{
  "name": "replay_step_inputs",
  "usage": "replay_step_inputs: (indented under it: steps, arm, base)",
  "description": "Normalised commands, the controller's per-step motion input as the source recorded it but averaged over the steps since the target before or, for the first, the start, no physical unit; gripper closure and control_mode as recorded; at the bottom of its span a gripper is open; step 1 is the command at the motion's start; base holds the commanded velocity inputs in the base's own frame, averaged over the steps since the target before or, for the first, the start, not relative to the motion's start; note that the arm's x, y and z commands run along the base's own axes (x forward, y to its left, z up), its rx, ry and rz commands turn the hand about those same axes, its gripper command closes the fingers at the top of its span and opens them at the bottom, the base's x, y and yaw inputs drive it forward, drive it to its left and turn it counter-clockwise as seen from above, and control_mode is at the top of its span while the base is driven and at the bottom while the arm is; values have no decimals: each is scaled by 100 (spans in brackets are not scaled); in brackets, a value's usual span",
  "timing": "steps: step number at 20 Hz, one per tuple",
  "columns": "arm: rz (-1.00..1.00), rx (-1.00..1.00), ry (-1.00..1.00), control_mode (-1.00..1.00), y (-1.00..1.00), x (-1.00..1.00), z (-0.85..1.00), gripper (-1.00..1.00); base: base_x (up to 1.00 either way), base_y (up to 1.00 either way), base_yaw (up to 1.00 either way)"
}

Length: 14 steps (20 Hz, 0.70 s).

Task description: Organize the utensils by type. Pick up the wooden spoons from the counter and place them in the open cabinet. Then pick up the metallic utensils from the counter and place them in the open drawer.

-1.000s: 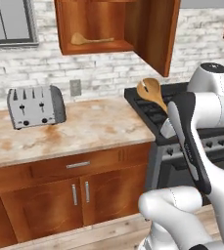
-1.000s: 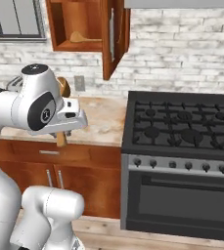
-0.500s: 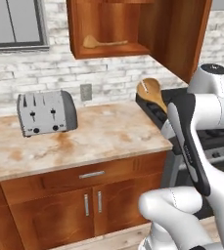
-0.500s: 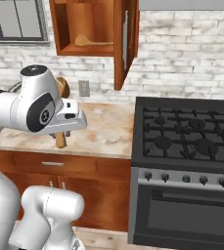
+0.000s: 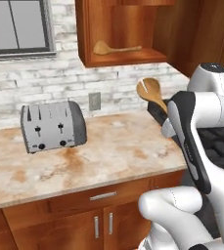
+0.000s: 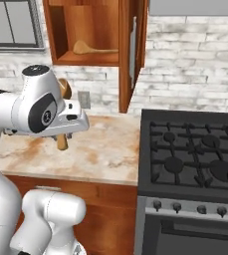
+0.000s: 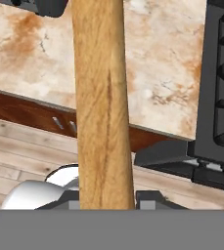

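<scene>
While one wooden spoon (image 5: 114, 48) lies in the cabinet (image 5: 86, 34), gripper (image 7: 106, 202) clamped on another spoon (image 5: 151, 92) above the counter (image 5: 108, 151).

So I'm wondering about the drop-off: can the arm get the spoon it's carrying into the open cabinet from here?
Probably yes. The cabinet door is swung wide, the shelf beside the wooden spoon lying there looks free, and nothing stands between it and the spoon held in the pincer.

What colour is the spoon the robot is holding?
Light orange-brown wood: the wooden spoon shows best in the left base view.
</scene>
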Motion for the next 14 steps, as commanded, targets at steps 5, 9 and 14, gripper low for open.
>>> replay_step_inputs:
  steps: [5, 9, 14]
  arm:
    - [0, 0, 0, 100, 0, 0, 0, 100]
    - [0, 0, 0, 100, 0, 0, 0, 100]
    - [0, 0, 0, 100, 0, 0, 0, 100]
  base:
    - [50, 14, 9]
    - [50, 0, 10]
    - [50, 0, 8]
